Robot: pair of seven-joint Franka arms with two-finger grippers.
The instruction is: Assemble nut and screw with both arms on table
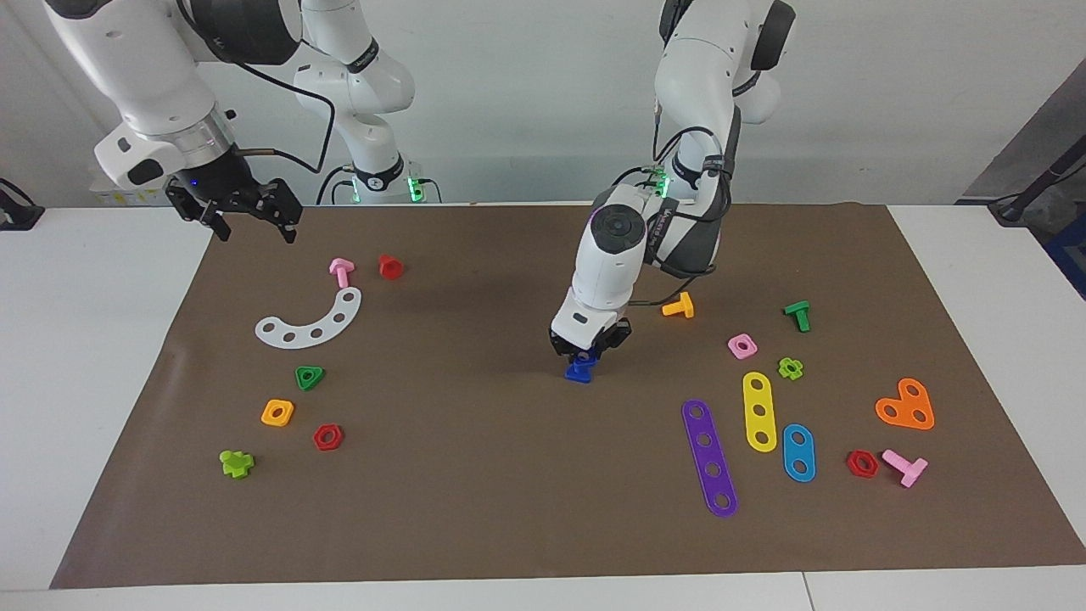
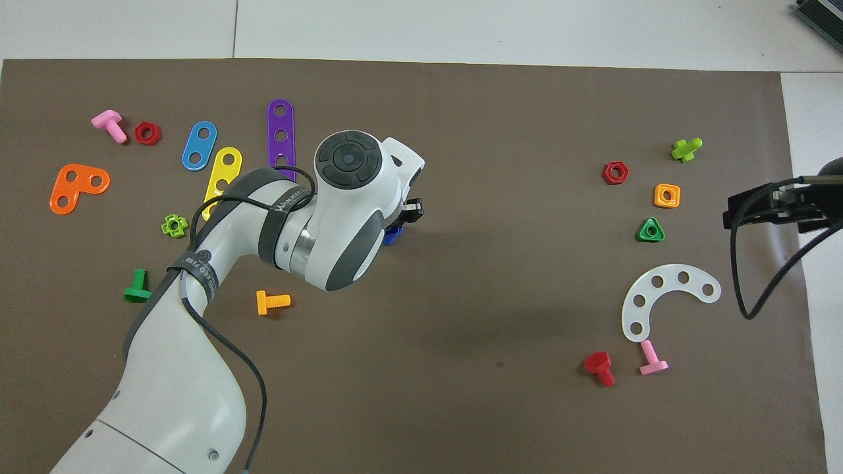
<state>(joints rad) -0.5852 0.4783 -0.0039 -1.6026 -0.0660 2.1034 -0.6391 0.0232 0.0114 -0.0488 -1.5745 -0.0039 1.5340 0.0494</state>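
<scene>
Evidently the joining step was at its end: the left gripper [image 1: 589, 350] stood straight down at mid-table, fingers apparently closed on the dark-blue screw [image 1: 582, 370], seemingly mated with the nut, on the table [image 1: 475, 475]. Next, I judged, came release and a straight lift. The right gripper [image 1: 246, 212] waited raised, fingers spread, over the sheet's edge at its own end.

A plain pale wall [image 1: 526, 102] rises past the table; a dark stand [image 1: 1039, 182] leans at one corner.
</scene>
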